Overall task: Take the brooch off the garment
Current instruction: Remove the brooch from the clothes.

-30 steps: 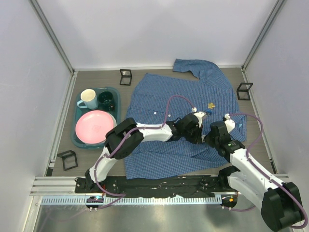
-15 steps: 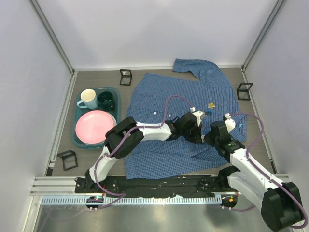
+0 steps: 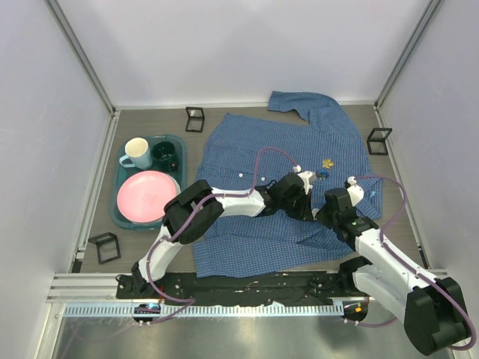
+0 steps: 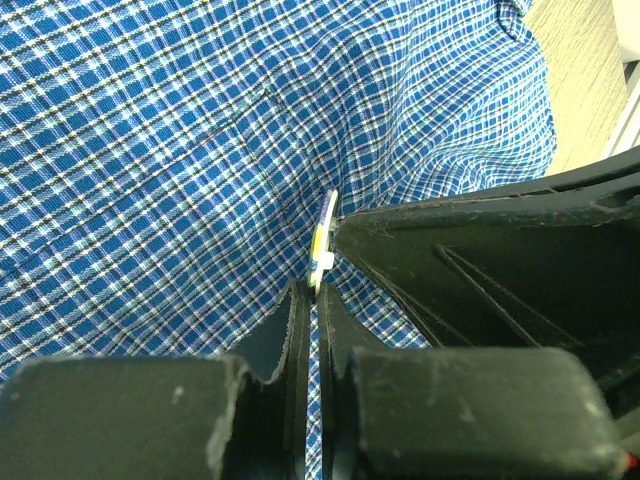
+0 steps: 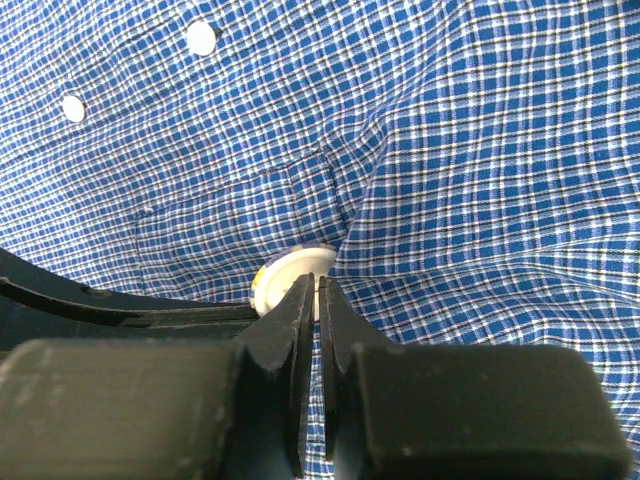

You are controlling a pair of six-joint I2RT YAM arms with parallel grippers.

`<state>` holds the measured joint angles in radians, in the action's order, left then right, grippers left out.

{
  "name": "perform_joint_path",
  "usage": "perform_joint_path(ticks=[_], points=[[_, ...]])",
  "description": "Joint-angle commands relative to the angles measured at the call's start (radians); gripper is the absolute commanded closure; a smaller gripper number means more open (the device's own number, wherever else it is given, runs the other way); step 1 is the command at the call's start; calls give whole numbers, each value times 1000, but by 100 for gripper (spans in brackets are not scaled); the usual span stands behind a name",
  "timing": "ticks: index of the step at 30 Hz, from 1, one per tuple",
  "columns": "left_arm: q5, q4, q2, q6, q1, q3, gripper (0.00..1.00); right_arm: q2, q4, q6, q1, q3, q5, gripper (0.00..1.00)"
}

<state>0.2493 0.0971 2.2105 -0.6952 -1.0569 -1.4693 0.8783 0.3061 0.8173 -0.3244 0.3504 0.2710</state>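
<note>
Pinching the brooch (image 5: 282, 272) rim, the right end effector (image 5: 313, 286) is nearer; left end effector (image 4: 309, 292), pressed together, sits just beside

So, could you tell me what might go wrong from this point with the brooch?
The right gripper seems to pinch the brooch only by its rim, so it may slip. The shirt is puckered around it; pulling could lift or tear the cloth if the pin is fastened. The left gripper sits very close, so the two could collide.
</note>
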Motion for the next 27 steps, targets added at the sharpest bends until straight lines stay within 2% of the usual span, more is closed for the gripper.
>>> perform_joint_path(ticks=[1,15,27], points=[[5,21,17,0,8,-6,100,7,-38,14,-2,-13,7,88],[25,32,25,10,8,-11,100,48,-71,13,-1,-28,-49,88],[38,-71,64,56,9,-117,100,119,-85,19,-1,-54,-122,92]])
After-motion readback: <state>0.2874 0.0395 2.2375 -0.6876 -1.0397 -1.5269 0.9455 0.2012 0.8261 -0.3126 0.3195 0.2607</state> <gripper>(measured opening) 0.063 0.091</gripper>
